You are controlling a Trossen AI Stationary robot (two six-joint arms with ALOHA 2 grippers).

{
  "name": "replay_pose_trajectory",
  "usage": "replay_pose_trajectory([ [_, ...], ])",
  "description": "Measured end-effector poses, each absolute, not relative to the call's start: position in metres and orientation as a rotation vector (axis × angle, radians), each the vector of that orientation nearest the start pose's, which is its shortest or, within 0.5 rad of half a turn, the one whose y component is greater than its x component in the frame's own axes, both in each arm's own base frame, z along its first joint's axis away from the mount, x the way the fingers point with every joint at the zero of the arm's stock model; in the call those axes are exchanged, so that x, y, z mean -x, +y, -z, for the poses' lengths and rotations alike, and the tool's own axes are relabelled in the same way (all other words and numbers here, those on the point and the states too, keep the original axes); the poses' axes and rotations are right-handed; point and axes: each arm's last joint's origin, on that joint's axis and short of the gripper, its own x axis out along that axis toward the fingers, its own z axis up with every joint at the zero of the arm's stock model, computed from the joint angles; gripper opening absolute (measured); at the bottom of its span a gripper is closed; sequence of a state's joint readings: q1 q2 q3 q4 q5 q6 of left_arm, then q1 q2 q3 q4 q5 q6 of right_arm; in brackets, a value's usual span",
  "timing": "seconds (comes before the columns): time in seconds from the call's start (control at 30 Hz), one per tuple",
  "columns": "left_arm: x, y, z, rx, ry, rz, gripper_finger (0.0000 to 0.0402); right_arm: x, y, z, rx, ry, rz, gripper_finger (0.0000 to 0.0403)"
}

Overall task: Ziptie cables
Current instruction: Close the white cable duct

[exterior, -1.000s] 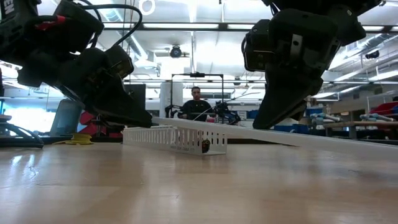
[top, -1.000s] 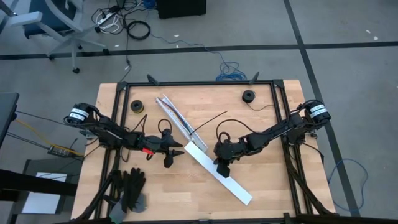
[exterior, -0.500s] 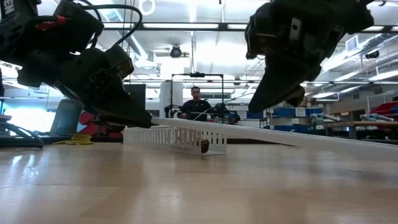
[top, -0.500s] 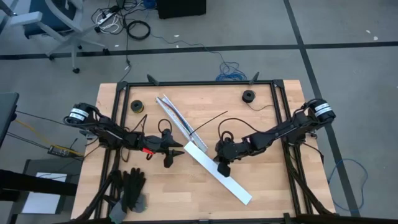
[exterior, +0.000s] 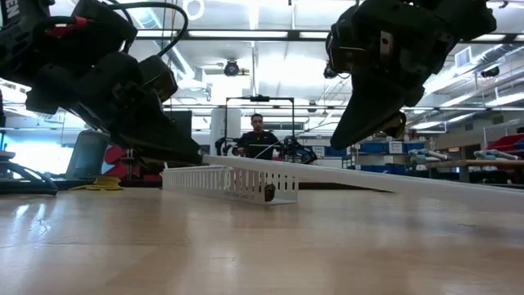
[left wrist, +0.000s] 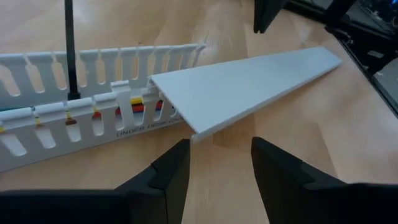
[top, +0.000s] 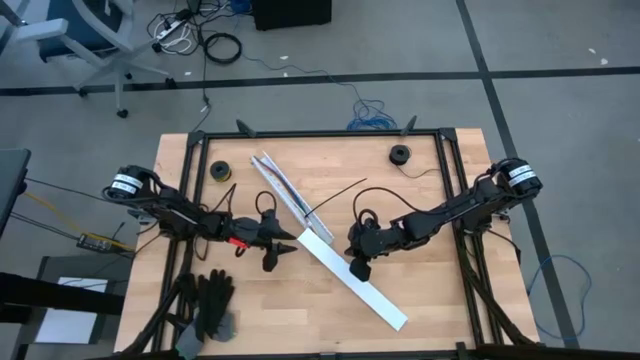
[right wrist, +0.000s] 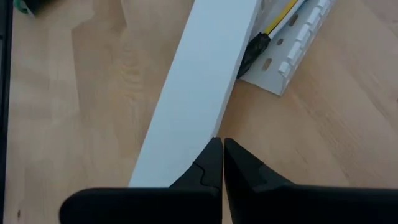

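The right tool [exterior: 372, 131] has lifted off the white cover strip [top: 352, 282] — now hovering just above it.

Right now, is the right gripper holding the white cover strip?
No. The right gripper is shut with nothing between its fingers, above the cover strip.

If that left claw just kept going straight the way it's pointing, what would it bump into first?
Probably the flat white cover strip, near its end resting on the slotted channel. The left gripper is open and aimed at it, though depth is hard to judge.

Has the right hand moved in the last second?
Yes. The right hand has lifted off the long white flat plastic cover strip and now hangs above it.
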State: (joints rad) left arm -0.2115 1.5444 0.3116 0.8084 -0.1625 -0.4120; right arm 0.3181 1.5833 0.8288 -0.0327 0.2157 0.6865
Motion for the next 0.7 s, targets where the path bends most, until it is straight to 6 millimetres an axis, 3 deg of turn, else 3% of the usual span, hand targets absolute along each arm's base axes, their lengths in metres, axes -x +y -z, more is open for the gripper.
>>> replay_pose_trajectory([
  [0.43, -0.234, -0.045, -0.11, 0.37, 0.5, -0.082, 0.0147, -0.298, 0.081, -0.173, -0.432, 0.749, 0.216, 0.0],
  [0.7, -0.26, -0.05, -0.087, 0.291, 0.577, -0.105, 0.0147, -0.298, 0.076, -0.171, -0.428, 0.741, 0.254, 0.0],
])
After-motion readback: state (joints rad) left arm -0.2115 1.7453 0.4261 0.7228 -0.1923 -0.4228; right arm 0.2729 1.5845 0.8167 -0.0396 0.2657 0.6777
